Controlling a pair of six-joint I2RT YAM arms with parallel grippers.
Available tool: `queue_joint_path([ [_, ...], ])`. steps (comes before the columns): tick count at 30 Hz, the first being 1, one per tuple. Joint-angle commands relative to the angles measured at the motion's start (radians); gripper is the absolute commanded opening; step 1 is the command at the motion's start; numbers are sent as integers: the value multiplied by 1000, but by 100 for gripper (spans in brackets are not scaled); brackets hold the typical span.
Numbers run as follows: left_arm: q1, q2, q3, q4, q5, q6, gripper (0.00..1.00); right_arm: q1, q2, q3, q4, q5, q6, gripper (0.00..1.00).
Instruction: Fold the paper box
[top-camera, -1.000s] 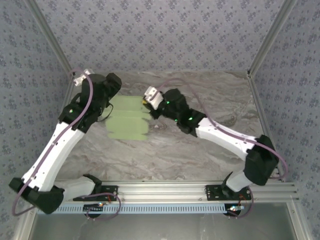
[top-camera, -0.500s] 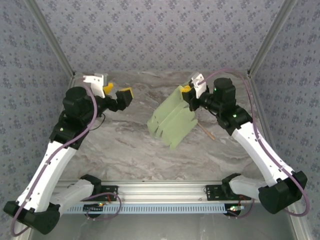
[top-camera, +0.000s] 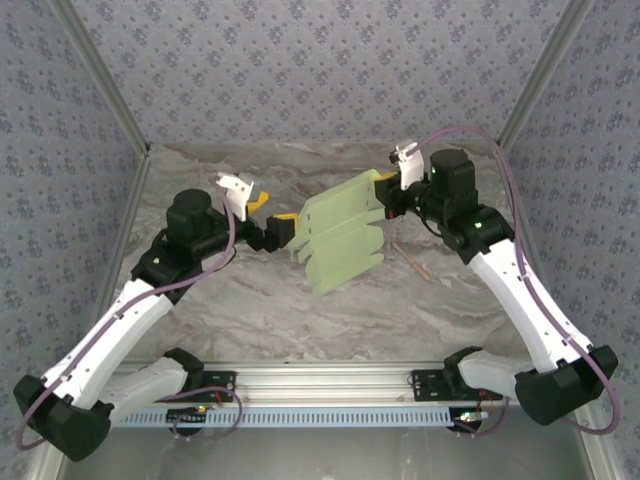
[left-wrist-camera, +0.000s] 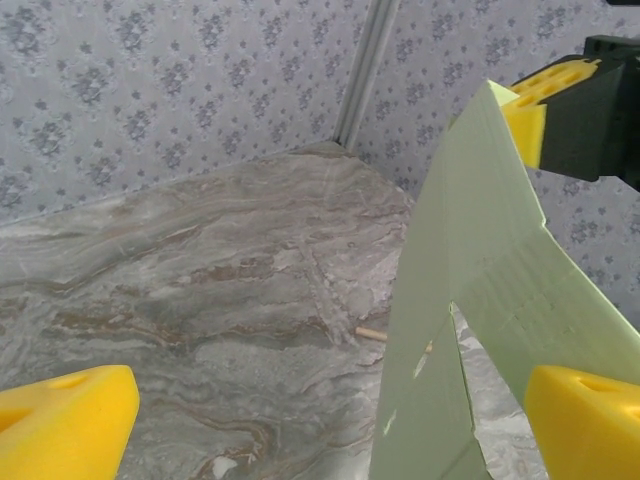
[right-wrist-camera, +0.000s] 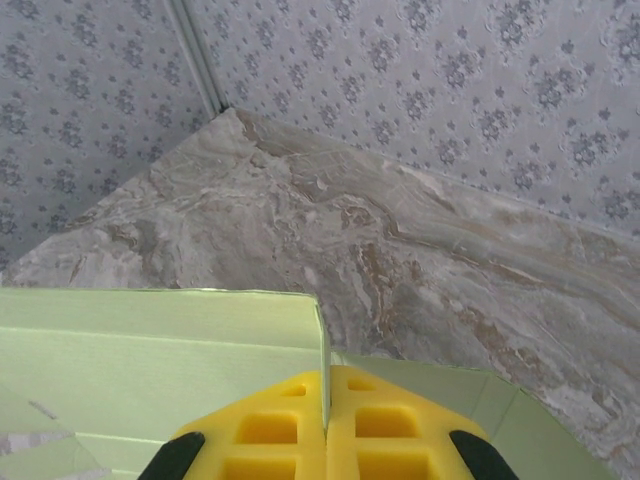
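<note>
The right gripper (right-wrist-camera: 327, 425) was pinched shut on the top edge of the paper box (top-camera: 340, 238), a flat sheet held tilted over the table (top-camera: 250, 310). The left gripper (top-camera: 272, 212) stood wide open, the sheet's opposite edge between its fingers (left-wrist-camera: 65, 420); contact unclear.

Left wrist view, bottom and right edges: the paper box (left-wrist-camera: 480, 300) runs off both.
Lower corners, same view: the left tool (left-wrist-camera: 322, 425) has both yellow pads (left-wrist-camera: 60, 420) cut off.
Upper right, same view: the right tool (left-wrist-camera: 515, 112) is cut by the frame edge.
Centre, same view: the stick (left-wrist-camera: 372, 333) is hidden behind the paper box, all but one end.
Right wrist view, bottom edge: cuts the paper box and the right tool's pads.
Top view, contact: left tool at the paper box's left edge; touching or apart cannot be told.
</note>
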Motion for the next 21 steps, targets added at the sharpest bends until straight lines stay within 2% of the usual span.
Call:
queue_joint_path([
  [1,-6,-8,-15,96,78,19,99,-6,6,51,-54,32,52,0],
  [3,-8,-21,-24,103,73,19,99,-6,10,51,-58,37,61,0],
  [8,-10,-86,-65,115,-18,21,98,-7,24,49,-71,40,69,0],
  [14,-23,-150,-157,210,79,48,99,-7,37,53,-70,35,82,0],
  [16,-39,-134,-163,203,48,83,99,-6,37,51,-66,25,85,0],
  [21,-42,-57,-145,199,-112,184,99,-5,35,50,-65,5,73,0],
])
